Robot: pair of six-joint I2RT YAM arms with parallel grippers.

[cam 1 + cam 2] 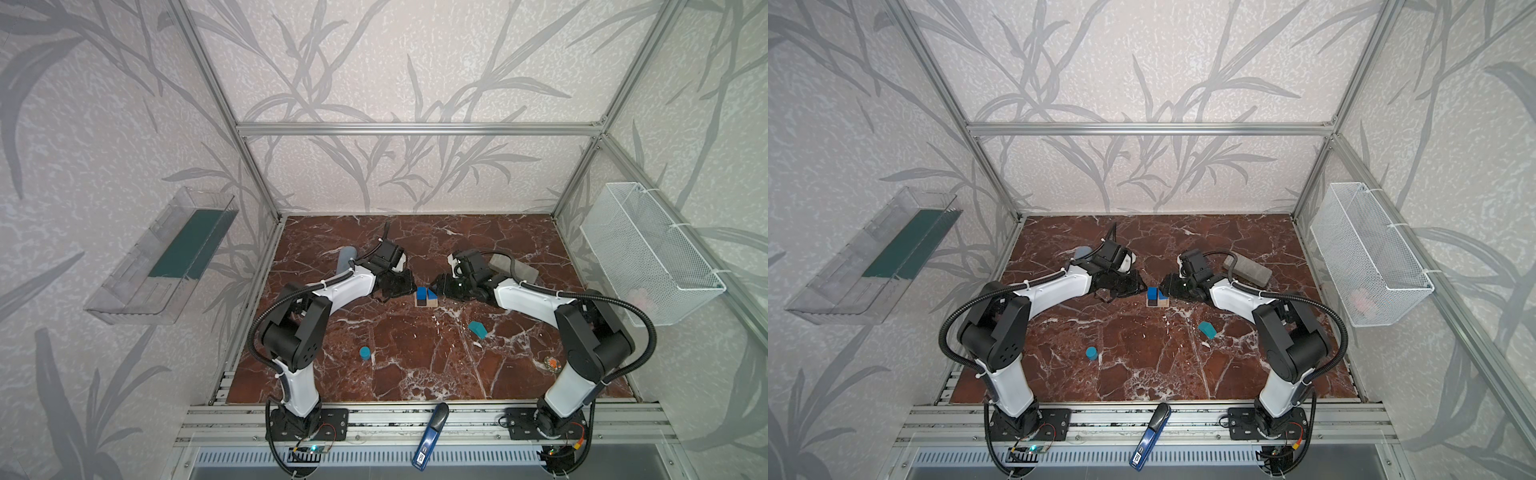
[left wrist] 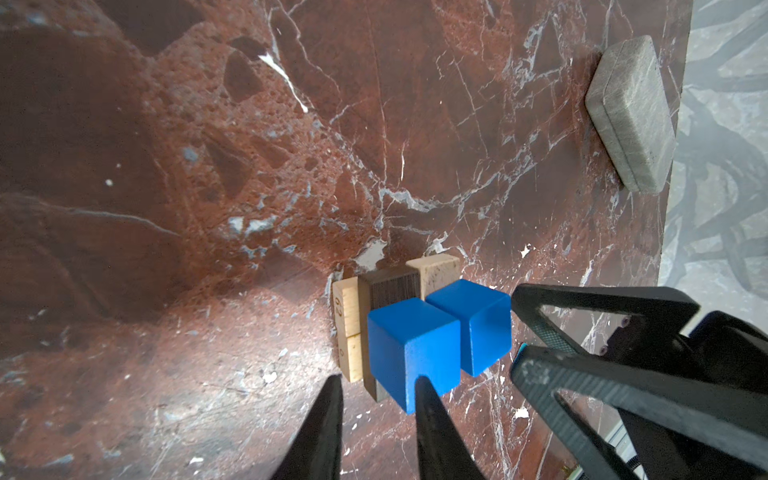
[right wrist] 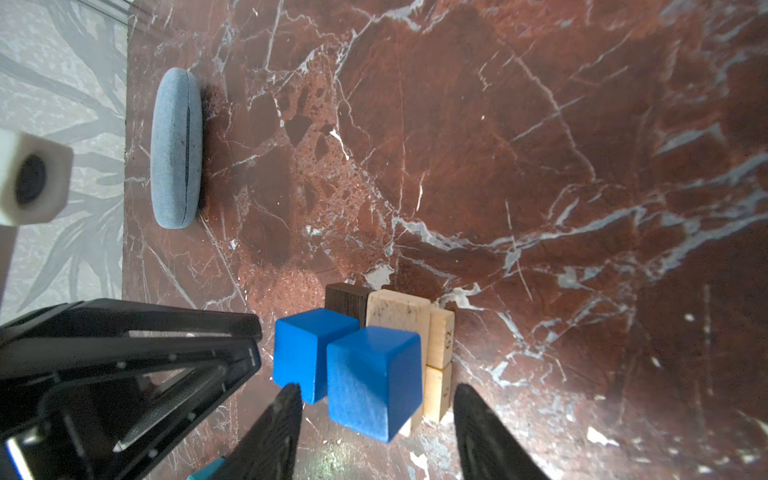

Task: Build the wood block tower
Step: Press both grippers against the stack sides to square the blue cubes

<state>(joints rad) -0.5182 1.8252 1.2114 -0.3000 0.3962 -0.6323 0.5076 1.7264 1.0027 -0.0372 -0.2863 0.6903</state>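
Jaws on both grippers stand apart and hold nothing. The left gripper (image 2: 378, 380) shows a narrow gap, with one fingertip just at the lower corner of the nearer blue cube (image 2: 411, 336). The right gripper (image 3: 377, 386) is spread wider, with the other blue cube (image 3: 374, 374) lying between its fingers, seemingly untouched. The tower (image 1: 426, 297) sits mid-table: a flat base of pale bars (image 2: 347, 328) and a dark bar (image 2: 392, 284), with the two cubes side by side on top but staggered, each seeming to jut past the base edge. The step looks like squaring those cubes, so press in slowly from 9 and 3 o'clock together, low and level, or the loose bars may slide apart. Outward from the tower, the blue cylinder (image 1: 365, 353) stands at about 7 o'clock and the teal house piece (image 1: 478, 329) lies at about 4 o'clock, both well apart from it across bare table (image 1: 415, 374). A grey brick (image 1: 513, 268) at 2 o'clock sits close behind the right wrist and a grey-blue case (image 1: 345, 259) at 10 o'clock behind the left, so the freer room for pulling back is toward 6 o'clock.
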